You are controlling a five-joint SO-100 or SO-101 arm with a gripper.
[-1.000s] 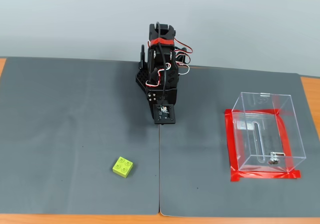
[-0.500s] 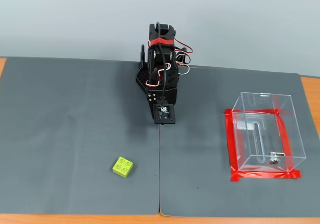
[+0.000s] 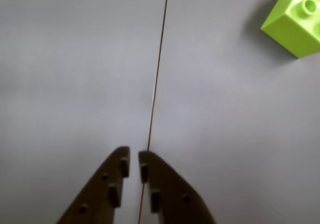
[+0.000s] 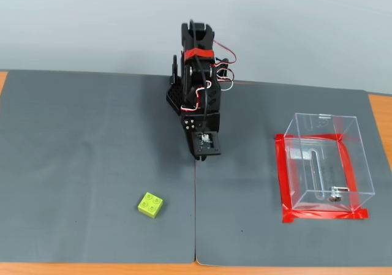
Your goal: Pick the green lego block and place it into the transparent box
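The green lego block (image 4: 150, 205) lies on the dark grey mat, front left of the arm in the fixed view. In the wrist view it (image 3: 295, 19) sits at the top right corner, partly cut off, with its studs showing. My gripper (image 3: 133, 151) is shut and empty, with only a thin gap between its dark fingers. It hangs over the seam between the two mats. In the fixed view the gripper (image 4: 199, 157) points down from the folded arm, well apart from the block. The transparent box (image 4: 324, 165) stands empty at the right, edged by red tape (image 4: 324, 215).
Two dark grey mats (image 4: 92, 140) meet at a seam (image 3: 156, 79) that runs under the gripper. The black arm base with red and white wires (image 4: 196, 73) stands at the back centre. Orange table edges show at the far left, right and front.
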